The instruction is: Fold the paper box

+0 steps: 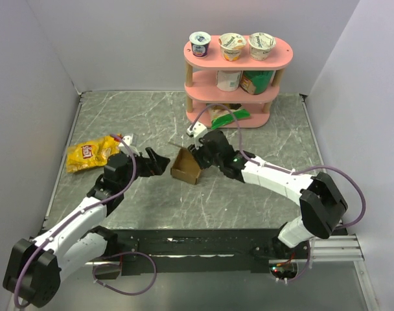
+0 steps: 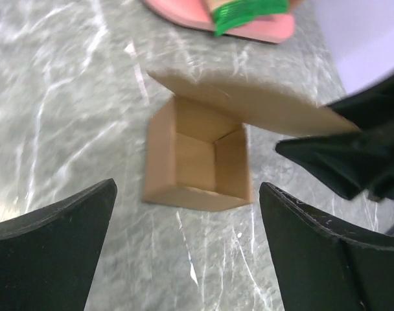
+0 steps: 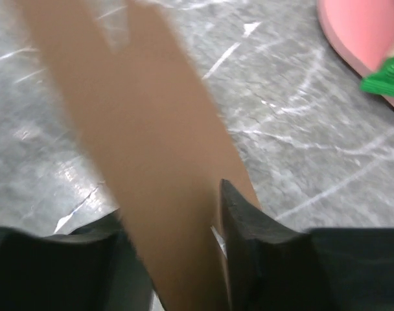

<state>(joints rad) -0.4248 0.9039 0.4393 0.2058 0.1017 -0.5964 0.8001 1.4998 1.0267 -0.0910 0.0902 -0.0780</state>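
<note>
Paper box (image 1: pixel 185 167) sits just in front of the pink shelf (image 1: pixel 239 65), my left gripper (image 1: pixel 159 161) wide open and empty, my right gripper (image 1: pixel 197 150) straddling its lid flap (image 2: pixel 249 103), grip unclear, so a loose pinch could let the flap spring back.

Left arm (image 1: pixel 74 223) reaches from near-left toward centre, forearm angled up and right. Left gripper (image 1: pixel 158 161) points right, jaws spread wide, nothing between them, fingers (image 2: pixel 54 246) touching nothing. Right arm (image 1: pixel 281 184) comes from near-right, elbow raised, forearm running left. Right gripper (image 1: pixel 198 150) has its jaws partly closed, straddling a flap of the paper box (image 1: pixel 185 167); firm clamp unclear.
</note>
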